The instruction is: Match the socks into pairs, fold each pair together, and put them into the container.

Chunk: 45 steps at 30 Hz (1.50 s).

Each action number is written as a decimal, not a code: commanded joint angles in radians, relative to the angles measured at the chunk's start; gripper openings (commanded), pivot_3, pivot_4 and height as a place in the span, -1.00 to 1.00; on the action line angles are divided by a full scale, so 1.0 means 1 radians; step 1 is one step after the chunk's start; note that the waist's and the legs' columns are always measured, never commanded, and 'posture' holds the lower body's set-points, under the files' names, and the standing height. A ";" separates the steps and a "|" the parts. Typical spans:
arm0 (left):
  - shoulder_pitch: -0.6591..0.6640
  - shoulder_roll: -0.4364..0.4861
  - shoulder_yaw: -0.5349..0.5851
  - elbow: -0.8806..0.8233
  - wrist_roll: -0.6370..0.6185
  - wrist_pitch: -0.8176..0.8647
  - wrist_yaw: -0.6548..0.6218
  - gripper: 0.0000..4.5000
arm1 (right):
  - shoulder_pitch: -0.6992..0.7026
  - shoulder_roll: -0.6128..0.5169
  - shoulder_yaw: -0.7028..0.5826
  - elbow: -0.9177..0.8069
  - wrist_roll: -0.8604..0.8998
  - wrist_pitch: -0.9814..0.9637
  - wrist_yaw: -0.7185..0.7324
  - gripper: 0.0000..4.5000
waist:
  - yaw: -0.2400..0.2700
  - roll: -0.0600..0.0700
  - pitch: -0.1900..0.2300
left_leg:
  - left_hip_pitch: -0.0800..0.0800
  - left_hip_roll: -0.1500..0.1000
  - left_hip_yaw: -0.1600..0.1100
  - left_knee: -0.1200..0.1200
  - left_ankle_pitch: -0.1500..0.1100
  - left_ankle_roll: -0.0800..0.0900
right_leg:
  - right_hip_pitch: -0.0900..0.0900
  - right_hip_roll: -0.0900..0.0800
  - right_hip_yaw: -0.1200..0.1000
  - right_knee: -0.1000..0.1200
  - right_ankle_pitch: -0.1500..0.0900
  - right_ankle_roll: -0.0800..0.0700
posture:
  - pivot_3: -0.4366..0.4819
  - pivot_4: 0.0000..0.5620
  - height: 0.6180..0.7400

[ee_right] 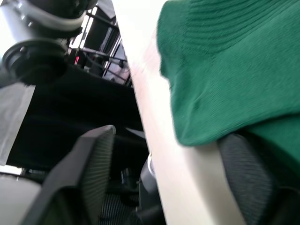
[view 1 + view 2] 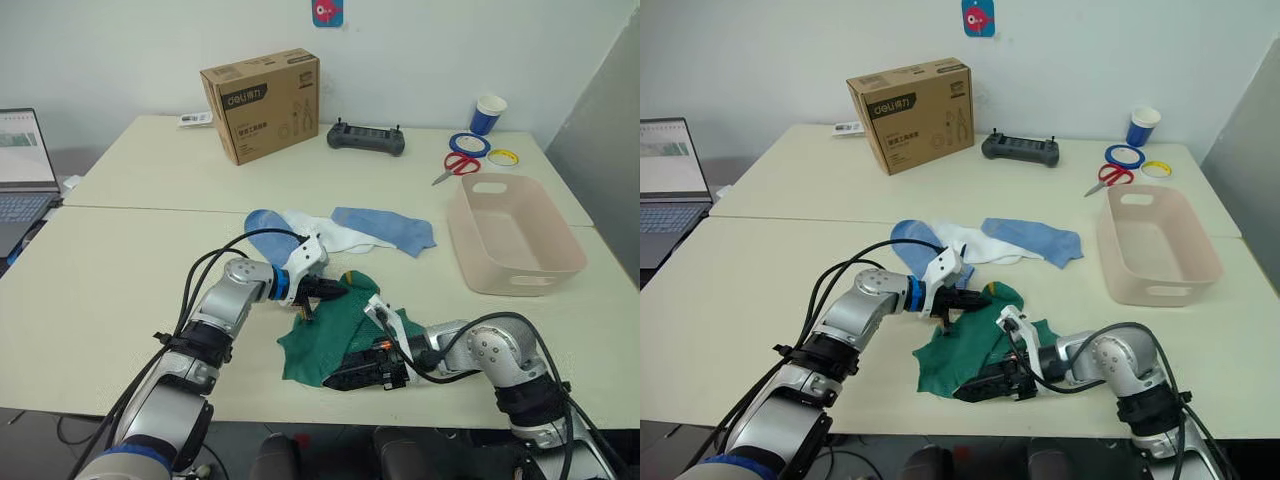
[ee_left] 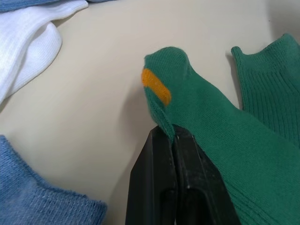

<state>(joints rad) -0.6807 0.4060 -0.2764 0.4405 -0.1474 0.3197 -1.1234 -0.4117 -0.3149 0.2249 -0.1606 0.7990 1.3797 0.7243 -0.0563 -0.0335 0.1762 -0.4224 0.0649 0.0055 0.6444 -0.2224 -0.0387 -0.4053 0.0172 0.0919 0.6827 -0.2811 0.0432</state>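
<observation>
Here, left gripper (image 3: 172, 136) pinched shut on green sock (image 3: 220, 136) edge at table front; right gripper (image 1: 164, 159) spread wide at sock's near end, container (image 2: 515, 238) far right.

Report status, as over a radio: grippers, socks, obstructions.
Left gripper shut on green sock. Right gripper open at the green pair's near edge. Basin empty, path clear.

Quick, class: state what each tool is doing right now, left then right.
Left tool: shut, pinching the edge of a green sock.
Right tool: open, fingers spread at the table edge by the green socks.
</observation>
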 commanded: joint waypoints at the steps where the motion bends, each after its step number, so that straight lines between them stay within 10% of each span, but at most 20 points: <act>1: -0.001 0.000 0.017 -0.034 -0.006 0.001 -0.004 -1.00 | -0.007 0.026 -0.037 -0.001 0.009 0.020 -0.041 -0.02 | 0.000 0.000 0.000 | 0.000 0.000 0.000 0.000 0.000 0.000 | 0.000 0.000 0.000 0.000 0.000 0.000 | -0.05 -0.47 1.00; 8: 0.016 0.010 0.032 -0.066 -0.016 0.019 0.000 -1.00 | -0.010 0.021 -0.060 -0.011 0.029 0.048 -0.048 -0.98 | 0.000 0.000 0.000 | 0.000 0.000 0.000 0.000 0.000 0.000 | 0.000 0.000 0.000 0.000 0.000 0.000 | -0.05 -0.47 1.00; 27: 0.274 0.105 0.284 -0.710 -0.286 0.450 0.197 -1.00 | -0.068 -0.249 -0.284 -0.124 0.203 0.142 0.074 -0.98 | -0.003 0.000 0.000 | -0.003 0.000 -0.001 0.000 0.000 0.000 | -0.001 -0.001 0.000 -0.002 0.001 0.001 | -0.05 -0.47 1.00; 45: 0.637 -0.078 0.295 -1.035 -0.342 0.512 0.622 -1.00 | -0.049 -0.419 -0.179 -0.009 0.139 0.028 0.213 -0.98 | 0.001 0.000 0.000 | -0.002 -0.001 -0.001 0.001 0.000 0.000 | 0.000 -0.001 0.000 -0.002 0.001 0.001 | -0.05 -0.47 1.00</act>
<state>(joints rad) -0.0414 0.3301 0.0310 -0.5834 -0.5009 0.8768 -0.5111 -0.4603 -0.7257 0.0491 -0.1428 0.9285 1.4265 0.9169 -0.0552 -0.0336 0.1764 -0.4244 0.0641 0.0051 0.6450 -0.2222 -0.0385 -0.4055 0.0160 0.0923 0.6802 -0.2800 0.0446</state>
